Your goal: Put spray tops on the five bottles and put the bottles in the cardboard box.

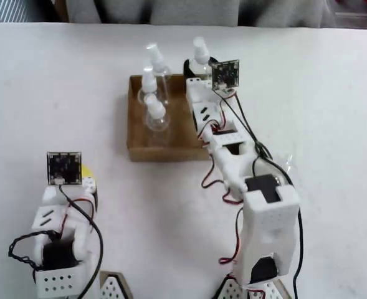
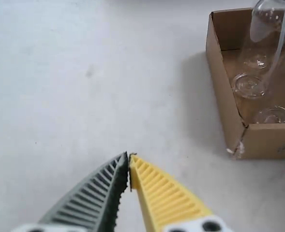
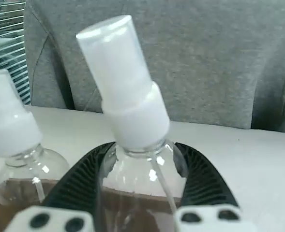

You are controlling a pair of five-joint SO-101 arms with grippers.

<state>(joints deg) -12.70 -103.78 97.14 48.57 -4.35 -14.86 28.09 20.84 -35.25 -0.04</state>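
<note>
While the worktop (image 1: 58,81) is carrying the cardboard box (image 1: 136,146) with three capped bottles (image 1: 156,118) inside, the right end effector (image 3: 144,152) is pinching another bottle (image 3: 137,179), spray top (image 3: 123,82) on, at the box's far corner. The left end effector (image 2: 128,157) is sitting pressed together, well apart. Judgement: boxing step. Next move is calling for upright lowering, then release.

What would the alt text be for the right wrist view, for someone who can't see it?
A clear bottle with a white spray top is held between the black fingers of the right claw. A second capped bottle stands beside it, with a grey chair behind.
</note>
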